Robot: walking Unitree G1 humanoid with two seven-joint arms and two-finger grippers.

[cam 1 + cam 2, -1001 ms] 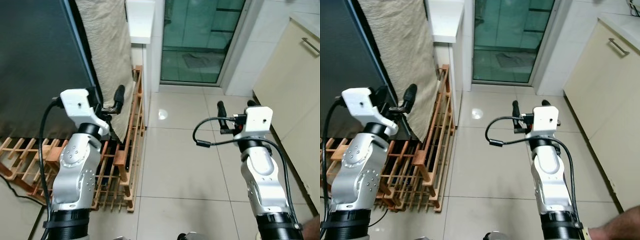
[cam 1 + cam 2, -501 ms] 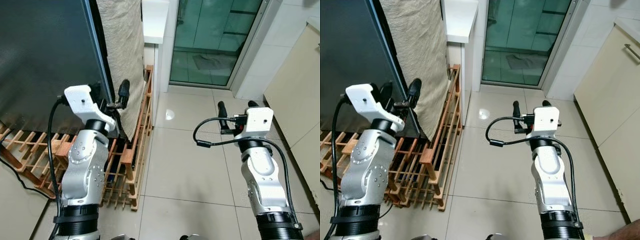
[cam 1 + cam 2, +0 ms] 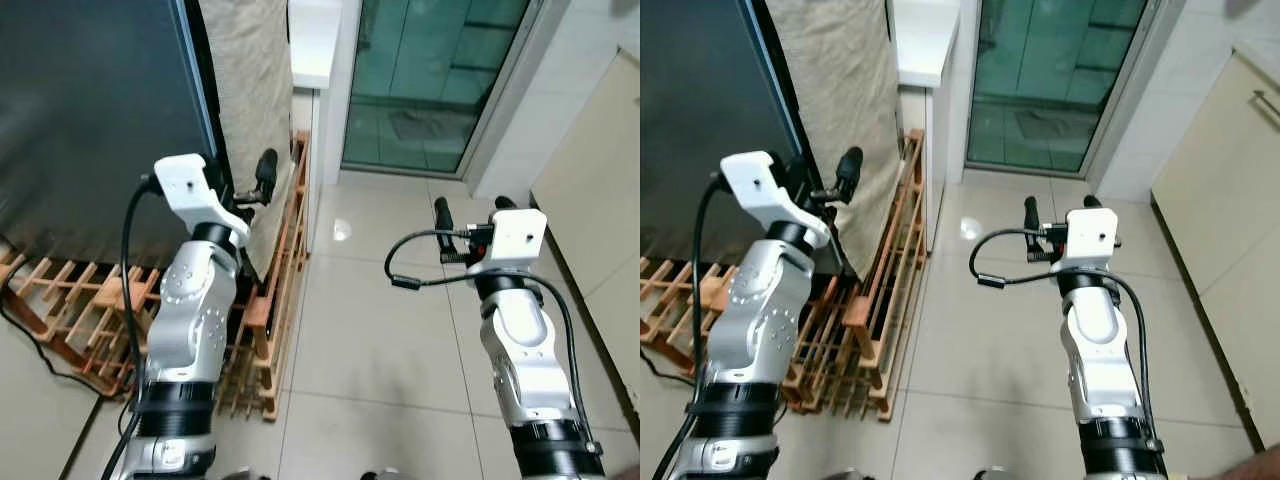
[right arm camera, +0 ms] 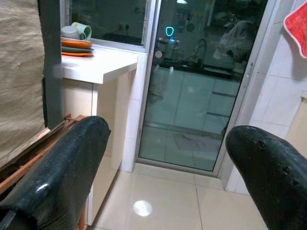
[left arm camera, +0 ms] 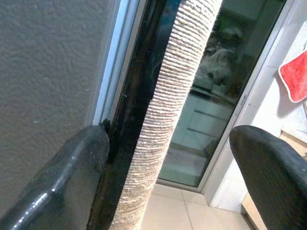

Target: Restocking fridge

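We see the fridge [image 3: 90, 110] at upper left of the frame, door shut. The left gripper [image 5: 168, 177] is spread, straddling the fridge's edge and a beige cloth [image 3: 250, 80]. The right gripper [image 4: 165, 163] is spread over the tiled floor [image 3: 370, 330], centre right.

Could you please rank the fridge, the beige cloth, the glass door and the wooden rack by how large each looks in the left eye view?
1. fridge
2. glass door
3. beige cloth and wooden rack: too alike to rank.

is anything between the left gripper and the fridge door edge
Nothing solid. The left gripper, fingers open, is right at the fridge door edge, straddling it. The beige ribbed cloth hanging beside the edge lies between the fingers too.
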